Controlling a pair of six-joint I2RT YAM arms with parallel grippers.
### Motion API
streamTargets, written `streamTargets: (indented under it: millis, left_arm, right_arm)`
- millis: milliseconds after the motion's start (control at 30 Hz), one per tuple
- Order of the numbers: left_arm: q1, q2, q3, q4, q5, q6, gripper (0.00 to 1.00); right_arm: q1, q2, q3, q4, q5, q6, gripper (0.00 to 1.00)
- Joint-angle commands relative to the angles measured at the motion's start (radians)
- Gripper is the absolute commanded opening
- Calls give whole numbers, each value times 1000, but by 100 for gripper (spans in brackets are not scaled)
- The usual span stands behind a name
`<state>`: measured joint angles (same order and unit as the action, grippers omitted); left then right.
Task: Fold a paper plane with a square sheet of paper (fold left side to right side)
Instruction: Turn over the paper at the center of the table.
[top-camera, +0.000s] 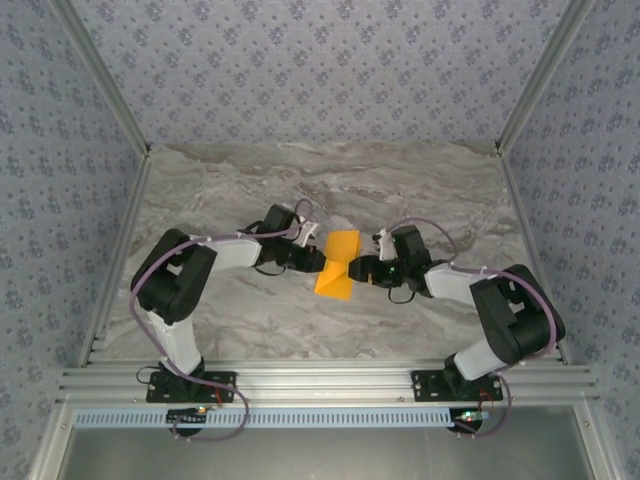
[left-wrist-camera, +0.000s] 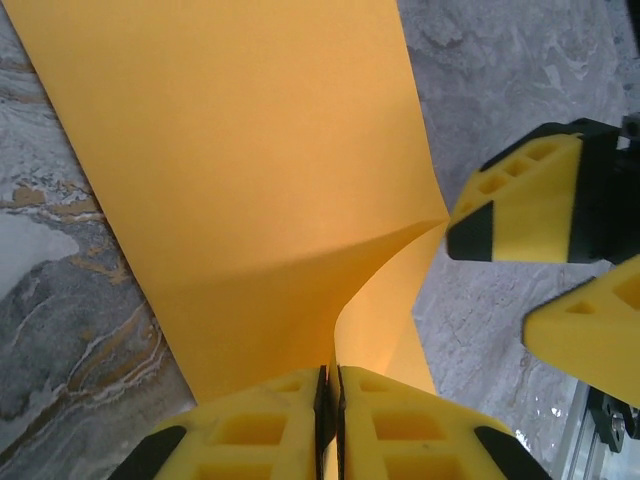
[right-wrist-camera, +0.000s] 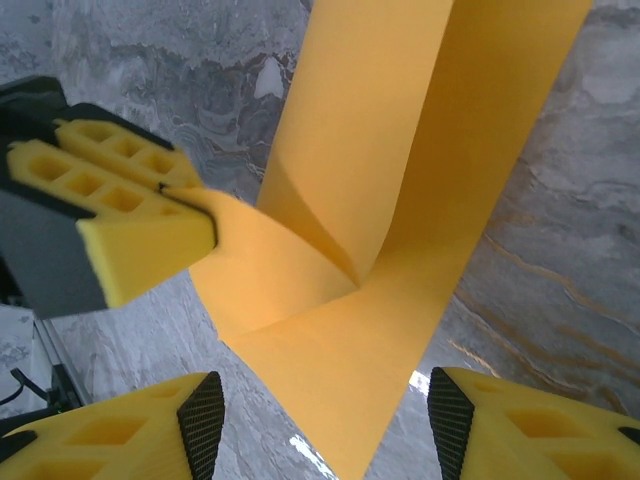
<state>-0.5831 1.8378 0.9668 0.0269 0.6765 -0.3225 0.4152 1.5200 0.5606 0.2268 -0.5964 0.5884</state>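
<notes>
- We see the marble-patterned counter (top-camera: 250, 190) lying under everything, with patterned walls on three sides.
- We see the left arm (top-camera: 180, 280) and the right arm (top-camera: 505, 320) reaching inward from the near edge. Their wrists come close together near the middle of the counter.
- Between the two wrists lies the square sheet of paper (top-camera: 338, 262), plain orange-yellow. Most of it rests flat on the counter. In the wrist views, the side nearest the left arm is lifted off the stone and curls over in a soft bend.
- We see the left gripper (left-wrist-camera: 331, 400) closed, its yellow pads pressed together with the lifted edge of the paper pinched between them.
- We see the right gripper (right-wrist-camera: 325, 425) open at the sheet's opposite side, its two fingers standing apart with the paper running between them. We cannot tell whether they touch it.
</notes>
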Motion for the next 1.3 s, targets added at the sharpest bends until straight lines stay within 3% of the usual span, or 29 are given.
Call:
streamTargets:
  millis: [0,300,433,567,667,833,1000,1100,1267]
  left_arm:
    - [0,-41,-15,5,-12,23,13]
    - [1,-53,-23,6,-20,21,14]
    - [17,-89,-52,36,-20,-1,23]
    - [54,-174,-117,95,-24,-50,35]
    - [86,-283,-183,130,-41,-105,47]
    - [117,-575,-314,187,-90,-289,68]
    - [122,-929,-384,148,-204,-406,98]
    - [124,-1038,-384,170,-175,-472,98]
    - [114,-1045,-358,307,-74,-572,98]
  right_arm:
    - [8,30,39,48,-33,25,59]
    - [33,135,108,92,-57,61,53]
    - [48,171,141,103,-75,64,39]
    - [40,169,146,111,-73,54,12]
    - [14,133,132,144,-101,49,5]
    - [-54,7,84,291,-226,122,3]
    - [-71,-178,106,277,-300,150,4]
    - [-55,-278,150,230,-310,160,5]
    - [25,-367,262,129,-318,135,5]
